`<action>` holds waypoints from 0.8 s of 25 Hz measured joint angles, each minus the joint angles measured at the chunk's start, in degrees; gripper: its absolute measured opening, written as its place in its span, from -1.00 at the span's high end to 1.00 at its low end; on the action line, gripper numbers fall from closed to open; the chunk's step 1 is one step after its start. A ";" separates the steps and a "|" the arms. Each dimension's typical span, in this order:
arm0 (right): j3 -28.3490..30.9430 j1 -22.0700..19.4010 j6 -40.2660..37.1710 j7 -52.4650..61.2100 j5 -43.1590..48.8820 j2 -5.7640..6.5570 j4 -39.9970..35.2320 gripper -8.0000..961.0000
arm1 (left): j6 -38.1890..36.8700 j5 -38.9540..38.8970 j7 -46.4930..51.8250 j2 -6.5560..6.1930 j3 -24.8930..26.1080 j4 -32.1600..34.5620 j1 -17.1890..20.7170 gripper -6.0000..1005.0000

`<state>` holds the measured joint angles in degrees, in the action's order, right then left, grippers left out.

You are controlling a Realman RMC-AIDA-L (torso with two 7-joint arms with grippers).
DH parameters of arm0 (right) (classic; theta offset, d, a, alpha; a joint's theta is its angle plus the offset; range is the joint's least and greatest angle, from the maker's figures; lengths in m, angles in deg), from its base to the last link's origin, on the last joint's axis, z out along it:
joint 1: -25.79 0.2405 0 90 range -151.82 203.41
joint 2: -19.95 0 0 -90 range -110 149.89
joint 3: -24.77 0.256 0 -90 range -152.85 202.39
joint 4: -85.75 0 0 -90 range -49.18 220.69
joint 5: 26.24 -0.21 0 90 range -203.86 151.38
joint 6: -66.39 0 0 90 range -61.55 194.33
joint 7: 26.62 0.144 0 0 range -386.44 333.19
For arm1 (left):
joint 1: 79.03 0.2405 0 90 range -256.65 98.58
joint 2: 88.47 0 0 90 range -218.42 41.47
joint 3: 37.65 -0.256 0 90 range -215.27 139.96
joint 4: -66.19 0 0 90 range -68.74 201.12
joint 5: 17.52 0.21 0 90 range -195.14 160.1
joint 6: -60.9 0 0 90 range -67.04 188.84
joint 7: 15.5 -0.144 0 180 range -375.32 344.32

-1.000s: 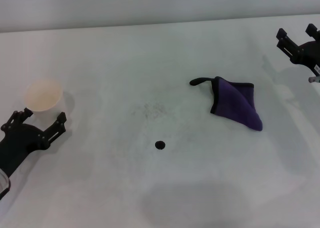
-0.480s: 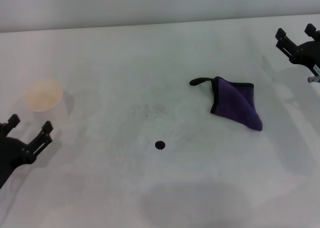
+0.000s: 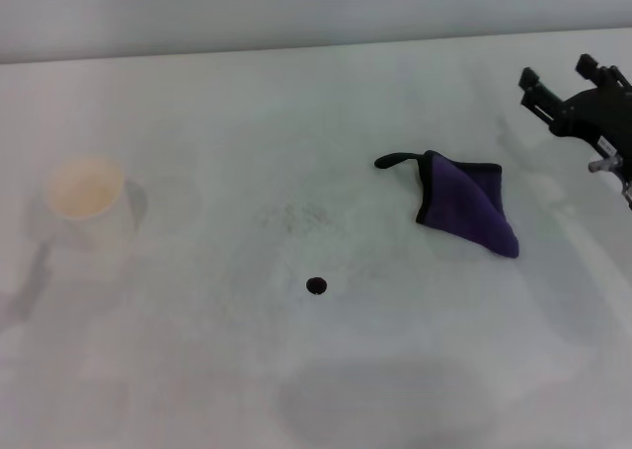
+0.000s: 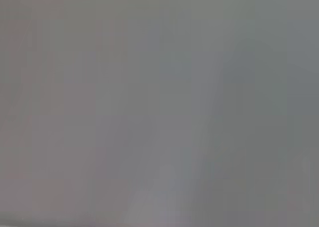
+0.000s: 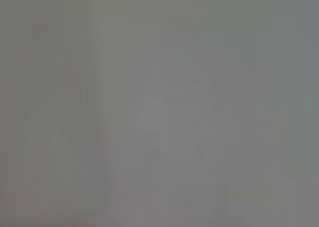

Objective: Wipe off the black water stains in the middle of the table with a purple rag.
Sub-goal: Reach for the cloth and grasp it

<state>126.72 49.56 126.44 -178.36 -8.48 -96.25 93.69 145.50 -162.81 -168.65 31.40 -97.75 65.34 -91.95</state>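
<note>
The purple rag [image 3: 464, 207] lies folded on the table [image 3: 197, 370], well apart from the black water stain [image 3: 316, 285] near the middle. The right gripper [image 3: 561, 80] hovers beside the rag with fingers spread, probably to grasp it. The left gripper is not visible.

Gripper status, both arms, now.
Left gripper: not in view.
Right gripper: open, holding nothing, above the table off to the right of the purple rag.
</note>
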 joint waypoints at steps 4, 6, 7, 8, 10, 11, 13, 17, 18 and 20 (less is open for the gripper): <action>-2.49 0.12 0.82 5.66 0.00 0.04 0.46 -0.78 | 0.61 -5.50 0.22 -0.22 -0.01 0.52 -0.05 -0.77; -4.32 0.16 1.50 10.64 -0.01 0.14 1.42 -0.78 | 0.79 -9.62 0.47 -0.42 -0.01 1.46 -0.68 -0.77; -4.92 0.16 1.78 12.16 -0.01 0.17 1.87 -0.78 | 0.70 -11.67 0.54 -0.52 -0.01 2.18 -1.24 -0.77; -5.41 0.17 2.05 13.05 -0.01 0.17 2.23 -0.78 | 0.32 -13.10 0.59 -0.60 -0.01 2.80 -1.91 -0.77; -6.08 0.28 2.35 13.46 -0.01 0.18 2.76 -0.78 | -0.98 -15.48 0.62 -0.75 -0.01 3.82 -3.37 -0.77; -6.20 0.46 2.38 13.41 0.00 0.20 2.92 -0.78 | -2.26 -16.69 0.62 -0.89 -0.01 4.33 -4.42 -0.77; -6.26 1.38 1.87 13.28 0.04 0.44 3.13 -0.78 | -4.98 -18.66 0.61 -1.04 -0.01 5.09 -6.00 -0.77; -7.18 4.69 -0.75 13.86 1.42 2.10 3.96 -0.78 | -11.78 -22.09 0.22 -1.08 1.37 6.84 -8.21 -0.77; -7.41 5.33 -1.75 14.27 2.17 2.65 4.78 -0.78 | -12.62 -22.22 0.20 -1.08 2.27 6.99 -8.59 -0.77; -7.63 6.86 -6.21 16.58 5.23 3.97 8.22 -0.78 | -14.99 -22.32 -0.18 -1.07 6.26 7.26 -9.94 -0.77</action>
<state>119.09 56.42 120.23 -161.78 -3.25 -92.27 101.91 130.51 -185.13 -168.84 30.34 -91.49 72.59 -101.89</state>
